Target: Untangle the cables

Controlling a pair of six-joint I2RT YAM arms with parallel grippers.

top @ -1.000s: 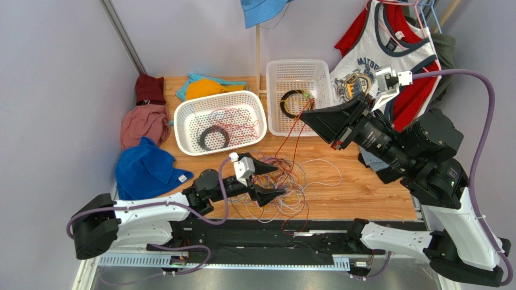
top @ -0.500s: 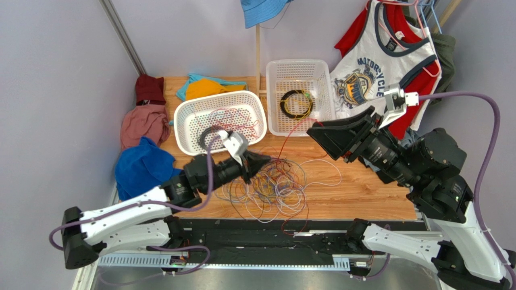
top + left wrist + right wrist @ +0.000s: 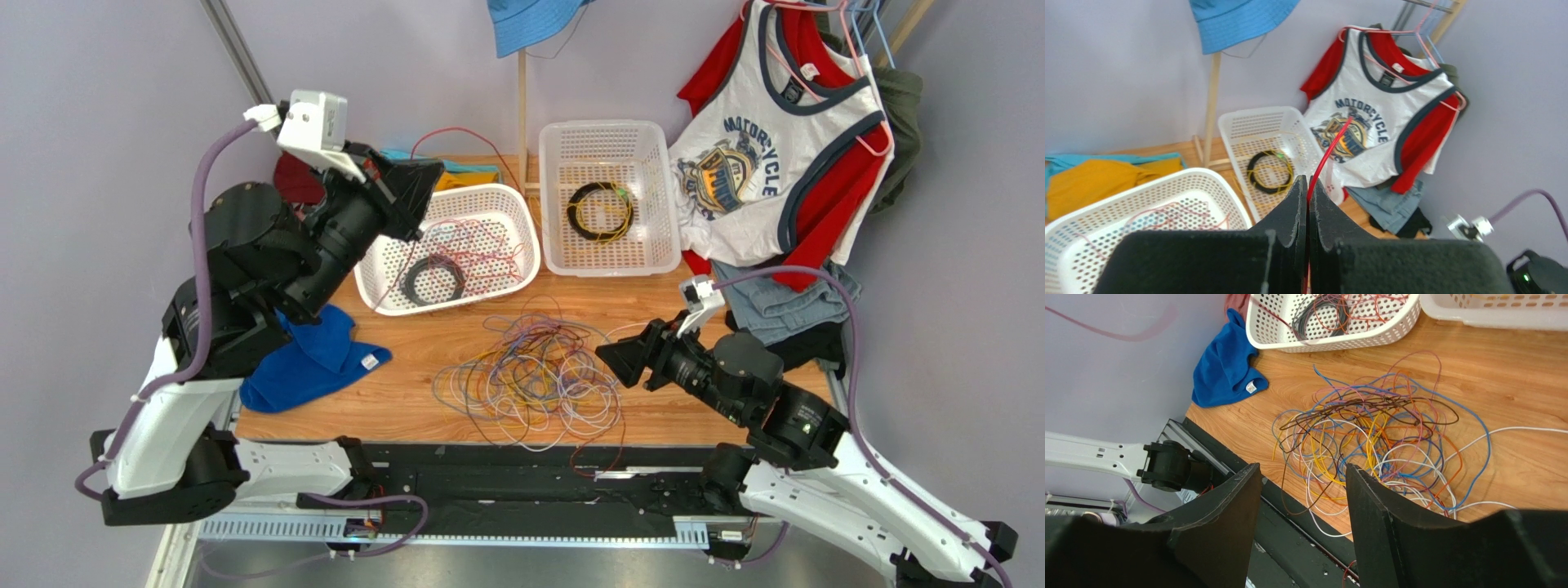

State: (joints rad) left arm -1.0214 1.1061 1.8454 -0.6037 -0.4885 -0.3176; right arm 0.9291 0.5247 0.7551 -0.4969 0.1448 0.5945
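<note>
The cables (image 3: 534, 377) lie in a loose multicoloured tangle on the wooden table, also seen in the right wrist view as cables (image 3: 1376, 432). My left gripper (image 3: 417, 202) is raised high over the left basket, shut on a single red cable (image 3: 464, 130) that arcs away from it. In the left wrist view the red cable (image 3: 1330, 147) rises from between the closed fingertips of the left gripper (image 3: 1308, 184). My right gripper (image 3: 620, 359) is well above the table by the tangle's right edge; it stands open and empty, as right gripper (image 3: 1303, 471) shows.
A white basket (image 3: 368, 263) holds a black coil and red strands. A second white basket (image 3: 669, 208) holds a black and yellow coil. Cloths lie at the left, a blue one (image 3: 307, 361) nearest. A tank top (image 3: 773, 147) hangs at the right.
The left gripper shut above the tangle, then rose up and back-left with a red cable. The right gripper opened and dropped from above the right basket toward the tangle's right side.
</note>
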